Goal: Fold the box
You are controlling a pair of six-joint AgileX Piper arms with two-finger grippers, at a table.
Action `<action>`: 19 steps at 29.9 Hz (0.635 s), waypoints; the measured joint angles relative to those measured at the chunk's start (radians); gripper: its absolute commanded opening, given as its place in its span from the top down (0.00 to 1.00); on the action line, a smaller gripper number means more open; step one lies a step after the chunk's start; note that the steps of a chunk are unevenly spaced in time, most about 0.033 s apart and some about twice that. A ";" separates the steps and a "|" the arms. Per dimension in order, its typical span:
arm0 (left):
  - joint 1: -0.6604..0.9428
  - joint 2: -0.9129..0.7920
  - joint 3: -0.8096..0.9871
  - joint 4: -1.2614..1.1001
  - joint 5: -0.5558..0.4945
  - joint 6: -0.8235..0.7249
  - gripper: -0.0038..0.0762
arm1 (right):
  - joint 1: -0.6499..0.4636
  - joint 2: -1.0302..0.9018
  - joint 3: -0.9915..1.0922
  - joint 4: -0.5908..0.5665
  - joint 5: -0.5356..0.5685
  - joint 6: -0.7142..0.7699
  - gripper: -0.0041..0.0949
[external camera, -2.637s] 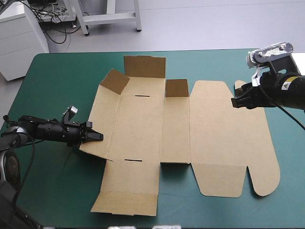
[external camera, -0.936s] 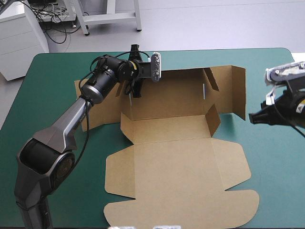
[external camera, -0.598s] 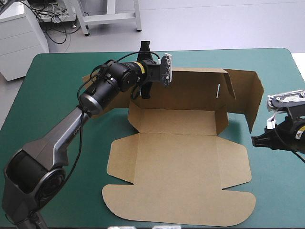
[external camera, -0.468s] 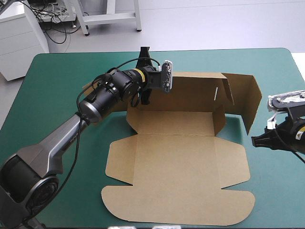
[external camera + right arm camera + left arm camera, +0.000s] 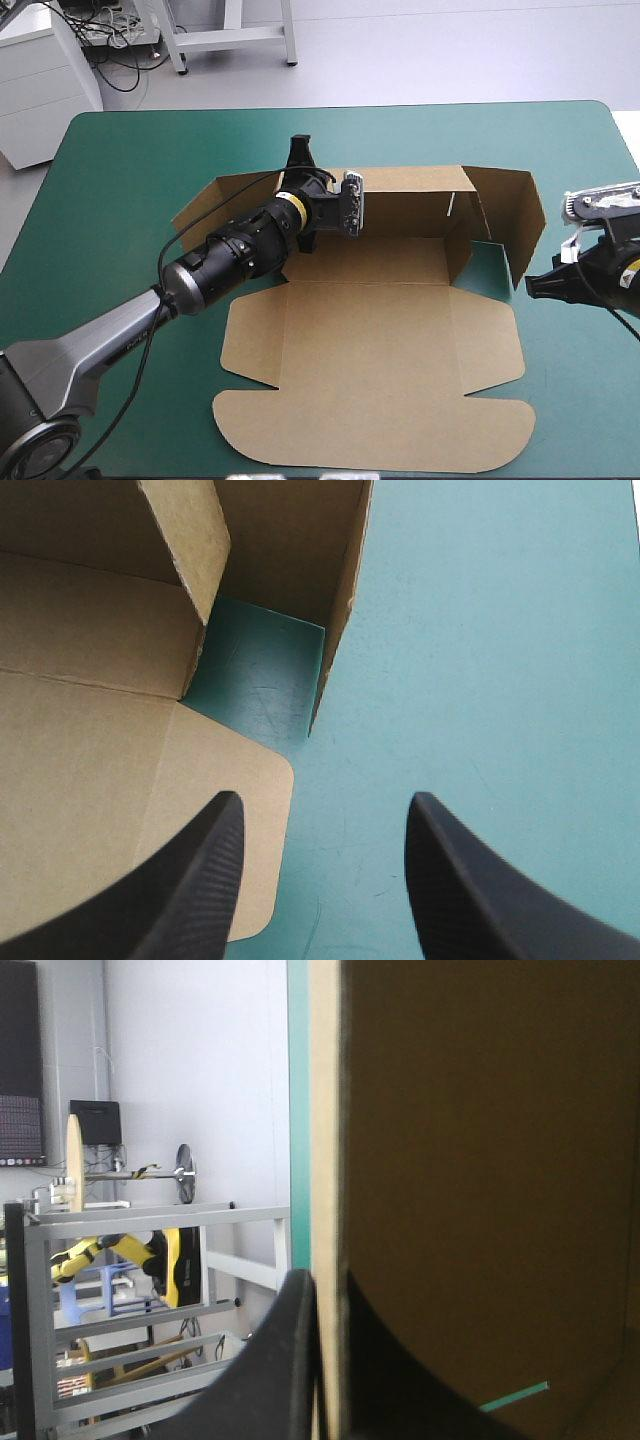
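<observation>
- On the table's left half, the left arm (image 5: 110,335) comes in from the near corner. It reaches long and raised over the teal-green cover (image 5: 110,160), angled toward the far edge, with the wrist rolled onto its side.
- The left gripper (image 5: 322,1290) is clamped on the top edge of the rear wall (image 5: 410,195), one black finger on each face with the board pinched between them.
- The left wing (image 5: 203,203) of that wall leans outward and is not yet brought round.
- The box (image 5: 365,262) sits mid-table. Its rear wall is raised toward the far edge and its flat lid (image 5: 370,400) is spread toward the near edge.
- We judge the step in hand to be setting the rear wall upright and swinging its wings in.
  - The left arm should pivot the wall about its crease rather than push, so the base does not slide.
  - The pinch should stay high on the edge, and the wall should not go past vertical.
- The right wing (image 5: 515,220) stands swung forward, with bare cover between it and the inner side flap (image 5: 460,245).
- The right gripper (image 5: 325,800) hangs raised at the table's right edge, aimed at the box. Its fingers are spread and hold nothing. It is near the wing's lower corner but apart from it.
- We would have it nudge that wing inward against the flap while the left hold steadies the wall.
</observation>
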 measured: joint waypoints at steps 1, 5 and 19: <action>-0.016 -0.002 0.012 0.068 0.010 -0.071 0.99 | 0.000 0.000 0.000 0.000 -0.004 0.001 0.50; -0.075 -0.002 0.044 0.281 0.077 -0.309 0.99 | 0.000 0.000 0.000 -0.003 -0.017 0.014 0.50; -0.127 0.001 0.099 0.485 0.140 -0.526 0.99 | -0.252 0.036 0.000 0.132 -0.080 -0.087 0.50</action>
